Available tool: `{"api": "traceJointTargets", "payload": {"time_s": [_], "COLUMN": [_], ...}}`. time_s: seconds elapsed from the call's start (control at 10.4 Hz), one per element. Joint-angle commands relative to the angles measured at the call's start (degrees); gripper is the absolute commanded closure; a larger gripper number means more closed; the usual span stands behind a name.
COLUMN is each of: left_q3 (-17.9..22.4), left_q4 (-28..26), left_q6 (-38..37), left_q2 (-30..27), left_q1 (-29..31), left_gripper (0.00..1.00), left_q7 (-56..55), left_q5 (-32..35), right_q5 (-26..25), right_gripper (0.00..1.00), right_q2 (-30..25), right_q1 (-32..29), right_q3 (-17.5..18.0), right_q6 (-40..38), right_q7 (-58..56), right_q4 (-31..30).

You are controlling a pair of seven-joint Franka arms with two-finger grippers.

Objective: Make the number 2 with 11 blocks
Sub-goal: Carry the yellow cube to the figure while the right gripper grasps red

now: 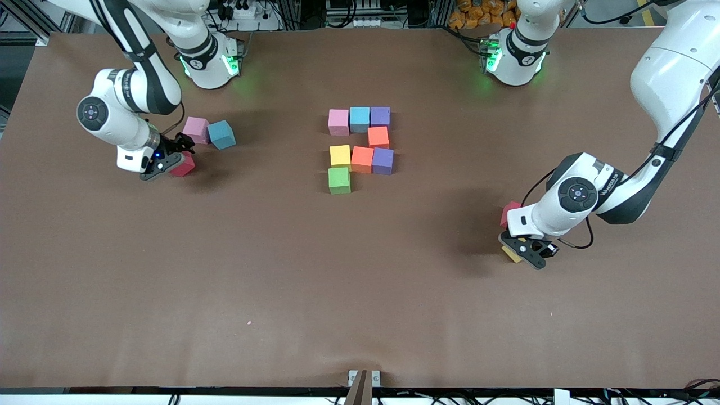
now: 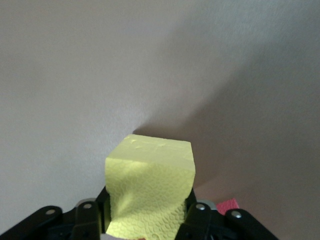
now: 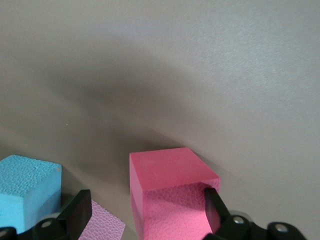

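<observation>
Brown matte covering stretched across the whole desk (image 1: 360, 292), and near its middle stood the unfinished number 2 (image 1: 361, 147): eight foam cubes in four rows, pink, blue and purple on top, orange below the purple, then yellow, orange and purple, and a green one under the yellow. The lowest row was not yet laid.

At the left arm's end of the desk, the left gripper (image 1: 526, 252) was low over the surface with its fingers closing on a yellow block (image 2: 150, 192). A red block (image 1: 509, 212) lay close beside it, partly hidden by the wrist. At the right arm's end, the right gripper (image 1: 169, 160) sat low with its fingers spread wide on either side of a second red block (image 3: 170, 192), not squeezing it. A pink block (image 1: 196, 129) and a blue block (image 1: 221, 134) rested touching each other just beside it.

Every cube looked like soft, pebbled foam with crisp edges and flat faces. That softness seemed the main risk: the yellow cube appeared about to be held near one end, so it might twist or slip during a lift. When it was set down, a tilted cube could nudge the green one and skew the digit. On the right, closing off-centre might push the red cube into its pink neighbour.
</observation>
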Motion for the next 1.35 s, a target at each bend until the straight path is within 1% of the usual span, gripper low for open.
{"api": "traceJointTargets", "payload": {"time_s": [0.0,0.19,0.48,0.58,0.68,0.77,0.87,1.06,1.26], "left_q3": [0.08,0.16,0.34,0.43,0.51,1.3,3.48,9.89,19.19], "left_q4": [2.5,4.52,7.07,7.95,9.61,11.46,13.04,19.44,23.67], "left_q6": [-0.17,-0.17,-0.43,-0.43,-0.52,-0.69,-1.13,-3.93,-4.04], "left_q2": [-0.75,-0.66,-0.74,-0.75,-0.57,-0.22,-0.39,-0.13,0.4], "left_q1": [-3.43,-8.25,-16.07,-18.44,-20.81,-23.8,-28.61,-39.51,-50.75], "left_gripper": [0.48,0.49,0.49,0.49,0.49,0.5,0.53,0.52,0.53], "left_q7": [-2.93,-10.2,-25.83,-31.54,-35.95,-39.91,-45.52,-57.39,-65.92], "left_q5": [-3.37,-7.07,-10.07,-10.08,-10.16,-12.08,-15.32,-19.38,-25.07], "right_q5": [0.28,0.28,0.28,0.28,0.28,0.28,0.28,0.28,0.28], "right_gripper": [0.0,0.0,0.0,0.0,0.0,0.0,0.0,0.0,0.0], "right_q2": [-0.27,-0.18,0.61,1.31,1.84,2.45,3.15,5.26,5.71], "right_q1": [-1.41,-1.41,-1.41,-1.32,-1.32,-1.32,-1.23,-1.23,-1.32], "right_q3": [1.01,1.01,0.92,0.84,0.84,0.84,0.84,0.75,0.75], "right_q6": [-1.2,-0.76,-0.24,0.55,0.82,1.26,2.04,4.06,4.16], "right_q7": [-0.53,-0.61,-0.61,-0.61,-0.7,-0.7,-0.7,-0.87,-0.96], "right_q4": [0.53,0.53,0.44,0.18,0.09,0.0,0.0,-0.18,-0.35]}}
